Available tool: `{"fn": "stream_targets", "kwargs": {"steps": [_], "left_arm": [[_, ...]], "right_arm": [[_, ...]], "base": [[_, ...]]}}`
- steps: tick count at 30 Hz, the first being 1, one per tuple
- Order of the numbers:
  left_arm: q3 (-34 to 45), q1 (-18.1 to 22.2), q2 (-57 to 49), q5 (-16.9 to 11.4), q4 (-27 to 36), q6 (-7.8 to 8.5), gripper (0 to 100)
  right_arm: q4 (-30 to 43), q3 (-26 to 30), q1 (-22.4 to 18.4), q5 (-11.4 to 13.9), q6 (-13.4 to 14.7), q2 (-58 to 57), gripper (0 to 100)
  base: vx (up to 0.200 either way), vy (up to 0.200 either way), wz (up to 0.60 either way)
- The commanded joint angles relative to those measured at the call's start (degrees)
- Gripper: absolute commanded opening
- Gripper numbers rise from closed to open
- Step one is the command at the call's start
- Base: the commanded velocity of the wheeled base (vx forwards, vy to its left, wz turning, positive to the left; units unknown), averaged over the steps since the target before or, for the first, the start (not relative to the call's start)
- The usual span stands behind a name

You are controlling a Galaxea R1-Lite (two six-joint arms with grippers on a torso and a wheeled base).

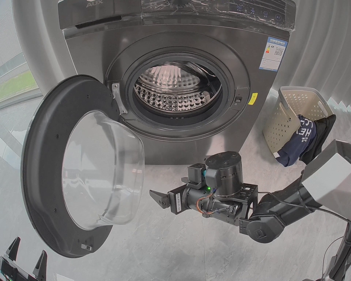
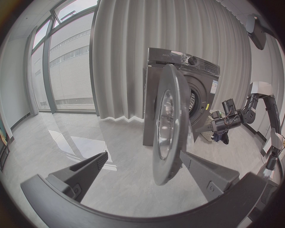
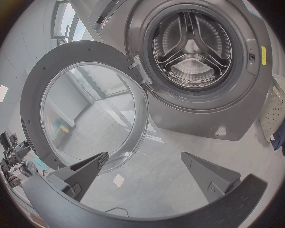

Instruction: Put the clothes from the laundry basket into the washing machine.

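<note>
The clothes, a dark blue garment (image 1: 301, 141) with white lettering and a black piece (image 1: 323, 133) beside it, hang over the rim of the laundry basket (image 1: 292, 106), well behind the right gripper (image 1: 159, 199) and off to its right, back along its arm. The basket stands beside the washing machine (image 1: 175, 40). The right gripper's fingers are spread wide, with only floor between them. They point at the open door (image 1: 47, 164), which stands near their tips, and the steel drum (image 1: 175, 91) lies beyond and above. The machine's front carries a blue and white sticker (image 1: 273, 53) at its upper corner, a small yellow sticker (image 1: 252, 98) by the latch and a badge (image 1: 94, 4) on its top panel. The left gripper (image 1: 28, 252) is also spread wide, and the door stands edge-on between it and the drum.
</note>
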Motion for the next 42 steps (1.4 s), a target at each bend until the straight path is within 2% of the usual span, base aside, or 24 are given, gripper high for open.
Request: {"fn": "stream_targets", "kwargs": {"steps": [1, 7, 8, 12, 15, 19, 21, 24, 27, 32, 33, 34, 35, 37, 38, 39, 40, 42], "left_arm": [[0.9, 0.0, -1.0, 0.0, 0.0, -0.03, 100], [0.9, 0.0, -1.0, 0.0, 0.0, -0.03, 100], [0.9, 0.0, -1.0, 0.0, 0.0, -0.03, 100], [0.9, 0.0, -1.0, 0.0, 0.0, -0.03, 100], [0.9, 0.0, -1.0, 0.0, 0.0, -0.03, 100], [0.9, 0.0, -1.0, 0.0, 0.0, -0.03, 100], [0.9, 0.0, -1.0, 0.0, 0.0, -0.03, 100], [0.9, 0.0, -1.0, 0.0, 0.0, -0.03, 100], [0.9, 0.0, -1.0, 0.0, 0.0, -0.03, 100], [0.9, 0.0, -1.0, 0.0, 0.0, -0.03, 100], [0.9, 0.0, -1.0, 0.0, 0.0, -0.03, 100], [0.9, 0.0, -1.0, 0.0, 0.0, -0.03, 100], [0.9, 0.0, -1.0, 0.0, 0.0, -0.03, 100], [0.9, 0.0, -1.0, 0.0, 0.0, -0.03, 100], [0.9, 0.0, -1.0, 0.0, 0.0, -0.03, 100], [0.9, 0.0, -1.0, 0.0, 0.0, -0.03, 100], [0.9, 0.0, -1.0, 0.0, 0.0, 0.05, 100], [0.9, 0.0, -1.0, 0.0, 0.0, 0.05, 100]], "right_arm": [[0.1, -4.2, 0.3, 0.0, -0.2, 3.7, 100], [0.2, -10.4, 1.3, 0.0, -0.2, 8.5, 100], [0.0, -12.7, 2.0, -0.1, -0.1, 10.3, 100], [-0.1, -15.4, 3.6, -0.1, 0.0, 12.9, 100], [-0.2, -19.9, 5.4, -0.3, 0.3, 15.9, 100], [-2.0, -25.0, 5.8, -3.0, 0.9, 18.8, 100], [-3.5, -26.3, 5.7, -3.7, 1.1, 18.9, 100], [-3.3, -25.2, 4.7, -3.7, 1.3, 17.3, 100], [-2.9, -22.1, 3.7, -3.7, 1.3, 13.5, 100], [-2.8, -6.1, -0.5, -3.7, -0.1, -1.6, 100], [-2.8, -6.1, -0.5, -3.7, -0.1, -1.6, 100], [-3.6, 1.3, -2.3, -3.4, -1.4, -8.9, 100], [-3.8, 5.9, -3.6, -3.3, -2.1, -13.6, 100], [-4.2, 12.4, -6.0, -3.0, -2.3, -21.9, 100], [-4.2, 12.4, -6.0, -3.0, -2.3, -21.9, 100], [-3.4, 18.4, -8.9, -3.0, -2.4, -30.7, 100], [-3.4, 20.1, -9.9, -3.0, -2.5, -33.1, 100], [-3.3, 27.1, -14.1, -3.0, -3.1, -42.0, 100]], "base": [[0.0, 0.0, 0.0], [0.0, 0.0, 0.0], [0.0, 0.0, 0.0], [0.0, 0.0, 0.0], [0.0, 0.0, 0.0], [0.0, 0.0, 0.0], [0.0, 0.0, 0.0], [0.0, 0.0, 0.0], [0.0, 0.0, 0.0], [0.0, 0.0, 0.0], [0.0, 0.0, 0.0], [0.0, 0.0, 0.0], [0.0, 0.0, 0.0], [0.0, 0.0, 0.0], [0.0, 0.0, 0.0], [0.0, 0.0, 0.0], [0.0, 0.0, 0.0], [0.0, 0.0, 0.0]]}}
